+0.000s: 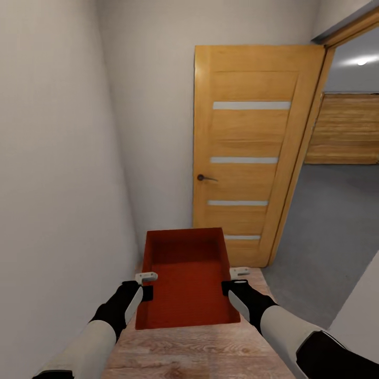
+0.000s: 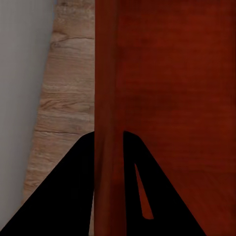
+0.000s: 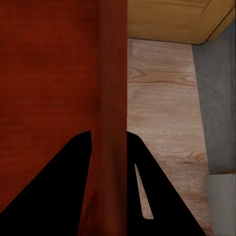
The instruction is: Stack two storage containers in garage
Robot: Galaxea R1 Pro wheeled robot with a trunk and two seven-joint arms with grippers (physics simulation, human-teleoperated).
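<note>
A red-orange storage container [image 1: 185,279] sits between the black left gripper [image 1: 146,288] and the black right gripper [image 1: 230,284]. Beneath them, light wood-grain plank floor [image 1: 210,352]. Ahead, an orange-brown door [image 1: 252,152] with frosted white strips; beyond, grey speckled concrete floor [image 1: 326,237].

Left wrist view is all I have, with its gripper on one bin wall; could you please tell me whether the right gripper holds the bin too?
Observer: Yes, the right gripper straddles the opposite wall of the bin, one finger on each side.
Operator: Thank you. What lies ahead of us?
Observer: An orange-brown door stands open just beyond the bin.
Operator: And past the doorway?
Observer: There, a grey floor begins to the right of the door.
</note>
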